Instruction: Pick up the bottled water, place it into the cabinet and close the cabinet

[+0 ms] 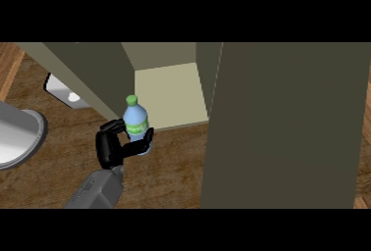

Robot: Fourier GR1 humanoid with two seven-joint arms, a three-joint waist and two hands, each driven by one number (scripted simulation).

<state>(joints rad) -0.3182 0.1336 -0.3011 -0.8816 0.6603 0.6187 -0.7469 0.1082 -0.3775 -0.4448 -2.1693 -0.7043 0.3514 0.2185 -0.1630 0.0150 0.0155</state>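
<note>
Holding the water bottle (pixel 135 120) upright in the left hand (pixel 116 146), fingers curled round its lower body, near the open cabinet (pixel 170 93); probably light, smooth, slippery.

I am looking steeply down from my head at the wooden counter (pixel 167 166), facing the open cabinet (pixel 170 93) ahead. Its door (pixel 290 127) is filling the right side, close to me, and my forearm (pixel 98 188) is entering from the lower edge.

Grainy wood counter (pixel 167 166), matt olive cabinet door (pixel 282 127), shiny metal pot (pixel 18 135).
</note>
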